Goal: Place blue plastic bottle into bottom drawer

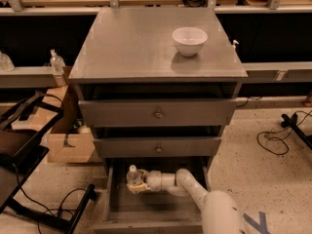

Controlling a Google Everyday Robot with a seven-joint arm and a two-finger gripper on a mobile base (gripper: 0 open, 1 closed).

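Nearly done: the bottle is inside the open drawer but not yet let go.
From the one camera view, the blue plastic bottle (pixel 132 175) stands upright toward the left rear of the bottom drawer (pixel 146 207), with its long axis vertical (white cap end up). The gripper (pixel 133 185) reaches in from the right, and its fingers (pixel 140 186) are clasped around the bottle's lower part. The base may be just touching the drawer floor, but that is hard to tell. By my judgement what is left is to set it down, release it and withdraw.

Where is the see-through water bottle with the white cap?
The clear bluish plastic bottle is upright in the gripper, inside the open grey bottom drawer, on its left side.
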